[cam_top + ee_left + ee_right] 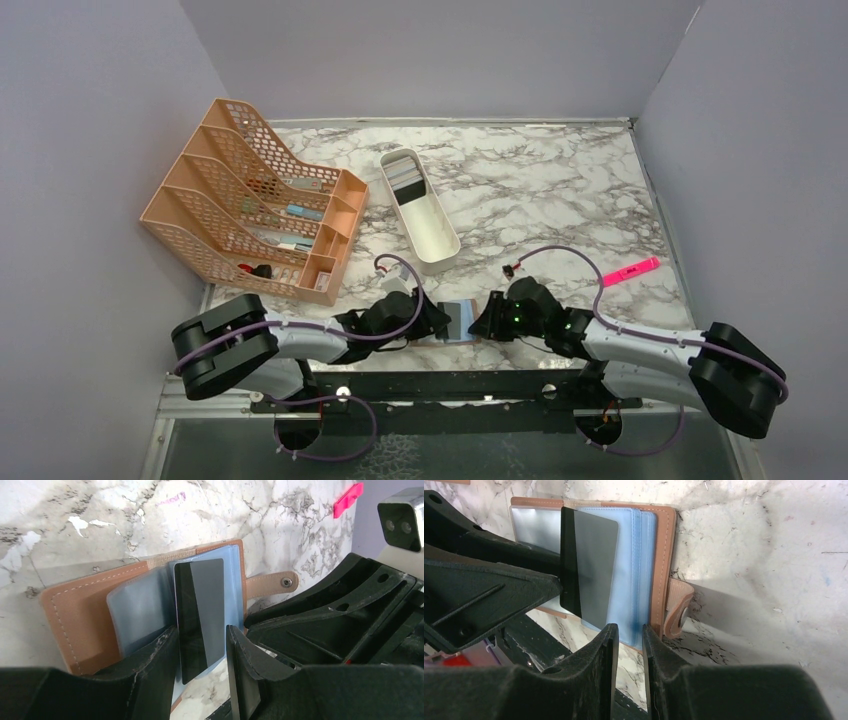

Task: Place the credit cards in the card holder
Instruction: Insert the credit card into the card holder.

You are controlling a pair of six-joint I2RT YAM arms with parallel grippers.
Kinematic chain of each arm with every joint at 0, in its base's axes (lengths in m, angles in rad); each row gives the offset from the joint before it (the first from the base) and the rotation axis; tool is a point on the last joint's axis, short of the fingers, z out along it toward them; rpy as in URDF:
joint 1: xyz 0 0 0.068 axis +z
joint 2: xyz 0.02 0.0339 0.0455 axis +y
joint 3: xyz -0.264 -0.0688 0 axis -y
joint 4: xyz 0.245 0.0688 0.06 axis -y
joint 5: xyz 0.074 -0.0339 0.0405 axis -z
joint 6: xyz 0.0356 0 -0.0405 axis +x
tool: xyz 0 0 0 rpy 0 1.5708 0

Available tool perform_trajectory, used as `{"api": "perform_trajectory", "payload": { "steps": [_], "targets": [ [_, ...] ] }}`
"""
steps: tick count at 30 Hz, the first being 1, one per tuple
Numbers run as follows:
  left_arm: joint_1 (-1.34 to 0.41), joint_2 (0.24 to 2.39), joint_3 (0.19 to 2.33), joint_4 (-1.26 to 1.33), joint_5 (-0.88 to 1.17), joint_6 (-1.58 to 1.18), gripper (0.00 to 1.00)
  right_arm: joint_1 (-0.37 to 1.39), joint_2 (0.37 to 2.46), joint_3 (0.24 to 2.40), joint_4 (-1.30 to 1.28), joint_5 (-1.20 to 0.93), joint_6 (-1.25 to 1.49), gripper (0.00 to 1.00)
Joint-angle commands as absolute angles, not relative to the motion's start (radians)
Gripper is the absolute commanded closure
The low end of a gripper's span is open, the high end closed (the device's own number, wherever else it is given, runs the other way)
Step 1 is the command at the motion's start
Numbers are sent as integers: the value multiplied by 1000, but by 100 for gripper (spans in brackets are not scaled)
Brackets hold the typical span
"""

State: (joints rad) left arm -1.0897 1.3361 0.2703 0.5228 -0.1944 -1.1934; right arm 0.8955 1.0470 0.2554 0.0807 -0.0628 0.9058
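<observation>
The tan card holder [460, 320] lies open near the table's front edge between both grippers, with clear blue sleeves fanned out. In the left wrist view a dark grey credit card [200, 605] with a black stripe stands partly in a sleeve of the holder [75, 615]. My left gripper [201, 627] is open around the card's lower end, with a gap at its right finger. My right gripper [629, 626] is partly open at the edge of the sleeve stack beside the holder's snap strap [676, 610]. More credit cards [405, 178] lie in the white tray.
The white oblong tray [438, 240] lies behind the holder. An orange mesh file rack [255, 200] fills the back left. A pink highlighter [631, 271] lies to the right. Grey walls close in three sides.
</observation>
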Motion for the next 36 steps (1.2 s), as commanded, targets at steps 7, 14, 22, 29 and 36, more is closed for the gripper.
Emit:
{"api": "perform_trajectory", "payload": {
  "steps": [7, 14, 22, 29, 36],
  "targets": [
    [-1135, 1390, 367, 419, -202, -1179, 57, 900, 1062, 223, 153, -110, 917, 73],
    [-1147, 1399, 386, 419, -209, -1188, 57, 900, 1073, 206, 206, -136, 938, 73],
    [-1149, 1391, 395, 434, -201, -1186, 57, 900, 1080, 211, 202, -150, 936, 73],
    [-1156, 1440, 415, 447, -169, -1187, 56, 900, 1054, 221, 177, -139, 932, 73],
    [-1173, 1454, 413, 458, -181, -1197, 56, 900, 1060, 224, 171, -124, 929, 73]
  ]
}}
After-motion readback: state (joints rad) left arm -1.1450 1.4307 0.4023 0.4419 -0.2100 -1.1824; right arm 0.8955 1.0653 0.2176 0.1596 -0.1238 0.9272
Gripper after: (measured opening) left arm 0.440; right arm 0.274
